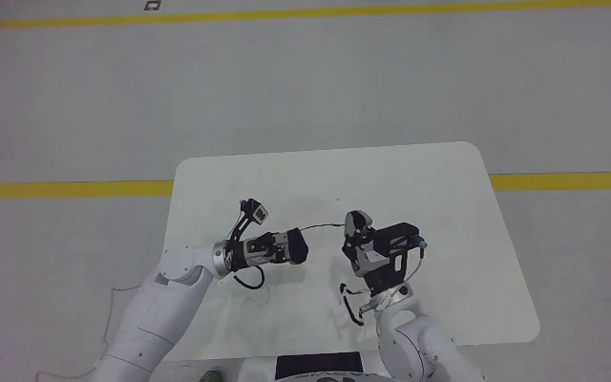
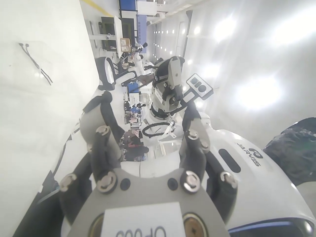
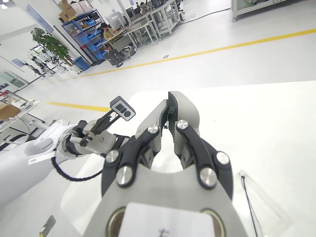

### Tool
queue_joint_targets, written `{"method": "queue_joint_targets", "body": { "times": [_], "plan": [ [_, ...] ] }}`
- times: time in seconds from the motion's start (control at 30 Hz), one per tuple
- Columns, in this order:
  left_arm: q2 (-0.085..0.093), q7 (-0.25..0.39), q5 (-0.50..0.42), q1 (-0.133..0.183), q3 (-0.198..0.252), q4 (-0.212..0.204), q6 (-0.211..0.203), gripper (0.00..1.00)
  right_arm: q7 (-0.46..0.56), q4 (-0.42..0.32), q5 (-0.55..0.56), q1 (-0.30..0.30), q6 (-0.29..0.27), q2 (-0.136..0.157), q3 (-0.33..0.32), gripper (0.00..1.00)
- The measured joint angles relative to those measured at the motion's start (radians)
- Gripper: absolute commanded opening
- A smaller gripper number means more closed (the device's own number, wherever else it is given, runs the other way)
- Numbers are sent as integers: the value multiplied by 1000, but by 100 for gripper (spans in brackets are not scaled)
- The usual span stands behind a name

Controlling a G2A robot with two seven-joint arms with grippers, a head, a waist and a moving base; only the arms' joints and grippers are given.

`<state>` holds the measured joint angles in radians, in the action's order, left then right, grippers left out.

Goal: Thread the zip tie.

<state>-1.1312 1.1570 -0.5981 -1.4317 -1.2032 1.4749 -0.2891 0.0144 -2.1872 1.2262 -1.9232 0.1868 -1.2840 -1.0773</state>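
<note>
A thin black zip tie (image 1: 323, 226) runs level above the white table (image 1: 430, 191), between my two grippers. My right gripper (image 1: 351, 226) is shut on one end of it. In the right wrist view that black end (image 3: 170, 113) shows pinched between the closed fingers of the right gripper (image 3: 170, 97). My left gripper (image 1: 298, 244) sits close to the tie's free end and faces the right gripper. In the left wrist view its fingers (image 2: 106, 99) stand wide apart around nothing, so the left gripper (image 2: 148, 102) is open, with the right gripper (image 2: 170, 75) straight ahead of it.
Spare black zip ties (image 2: 37, 65) lie in a clear bag on the table, also seen beside my right arm (image 3: 249, 203). The table's far half is bare white surface. Yellow floor lines (image 1: 286, 13) run beyond the table.
</note>
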Motion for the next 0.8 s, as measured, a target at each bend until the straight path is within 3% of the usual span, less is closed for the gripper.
{"method": "queue_joint_targets", "body": {
  "times": [0.47, 0.8],
  "plan": [
    [5, -17, -50, 8, 19, -14, -39, 46, 19, -10, 4, -24, -100, 11, 2, 0],
    [12, -4, -57, 12, 26, -11, -40, 41, 37, -1, 76, -25, -124, 18, 8, 0]
  ]
}}
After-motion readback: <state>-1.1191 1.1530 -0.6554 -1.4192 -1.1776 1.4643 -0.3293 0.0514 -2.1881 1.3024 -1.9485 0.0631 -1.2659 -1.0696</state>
